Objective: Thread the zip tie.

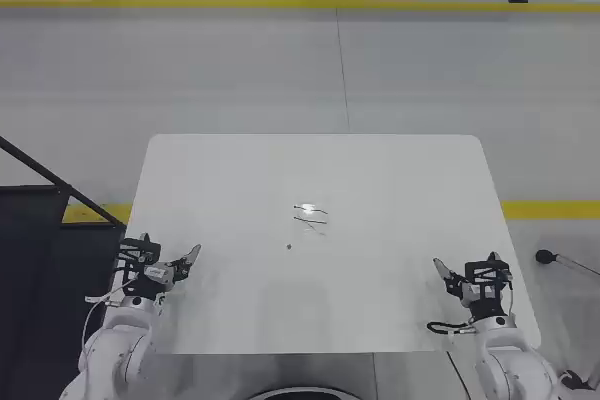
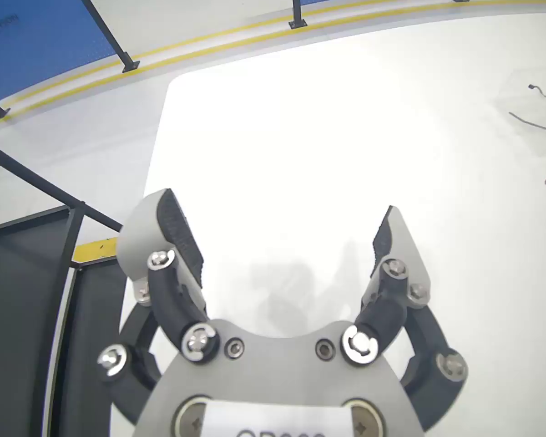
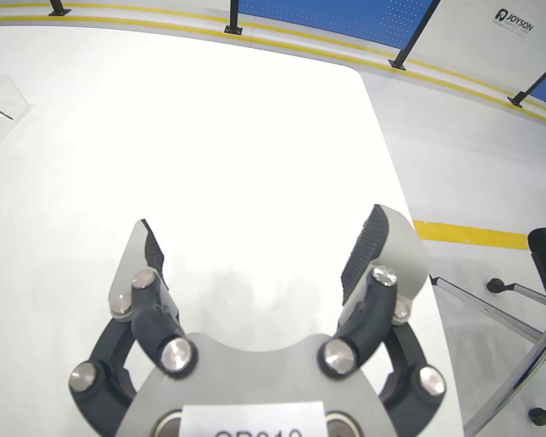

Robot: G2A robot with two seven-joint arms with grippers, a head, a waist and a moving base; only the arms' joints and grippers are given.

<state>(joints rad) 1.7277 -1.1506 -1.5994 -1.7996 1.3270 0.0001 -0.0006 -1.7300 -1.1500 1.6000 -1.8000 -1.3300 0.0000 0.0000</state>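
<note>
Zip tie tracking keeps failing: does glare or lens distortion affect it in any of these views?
Top view: a bright glint overlaps the zip tie. Left wrist view: the white table glares and its far edge bows with lens distortion. Right wrist view: similar glare; the clear sheet under the tie is nearly lost against it.
</note>
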